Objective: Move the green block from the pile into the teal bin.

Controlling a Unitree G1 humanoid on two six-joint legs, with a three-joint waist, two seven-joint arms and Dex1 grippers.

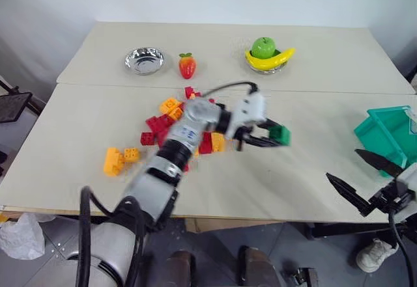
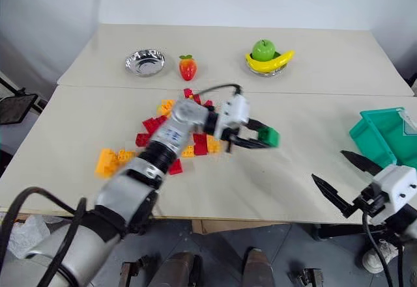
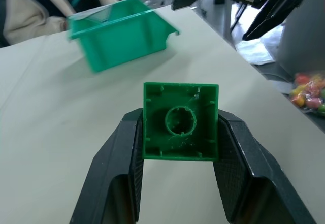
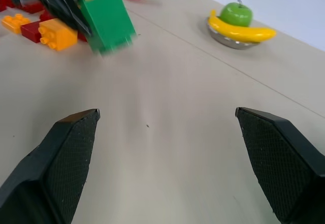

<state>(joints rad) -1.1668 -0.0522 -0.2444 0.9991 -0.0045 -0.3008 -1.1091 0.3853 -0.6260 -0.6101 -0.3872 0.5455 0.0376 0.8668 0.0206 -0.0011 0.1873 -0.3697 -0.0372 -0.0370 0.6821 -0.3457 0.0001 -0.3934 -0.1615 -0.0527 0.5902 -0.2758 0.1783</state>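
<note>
**Green block gripped above the worktop, bin off to the right**

The left gripper point(image 3: 180, 148) is clamped on the green block point(image 3: 181, 121), one black finger point(image 3: 124, 158) pressed to each side; the block's hollow underside faces the wrist camera. Arm and block are raised over the worktop point(image 1: 287, 170), just right of the pile point(image 1: 172, 121) of red and yellow bricks, with the gripper pointing toward the robot's right.

The right gripper point(image 1: 365, 176) stands wide open near the worktop's right front edge, holding nothing. The block is well apart from it, to its left.

The teal bin point(image 1: 391, 134) sits at the right edge of the worktop, just beyond the right gripper and well apart from the block; what can be seen of its inside shows only bare teal walls.

At the back, a metal bowl point(image 1: 144, 60) lies empty, a strawberry point(image 1: 187, 66) stands just beside it, and another bowl point(image 1: 267, 68) holds a banana point(image 1: 270, 60) and a green apple point(image 1: 263, 47). A few yellow bricks point(image 1: 118, 159) lie left of the pile.
</note>
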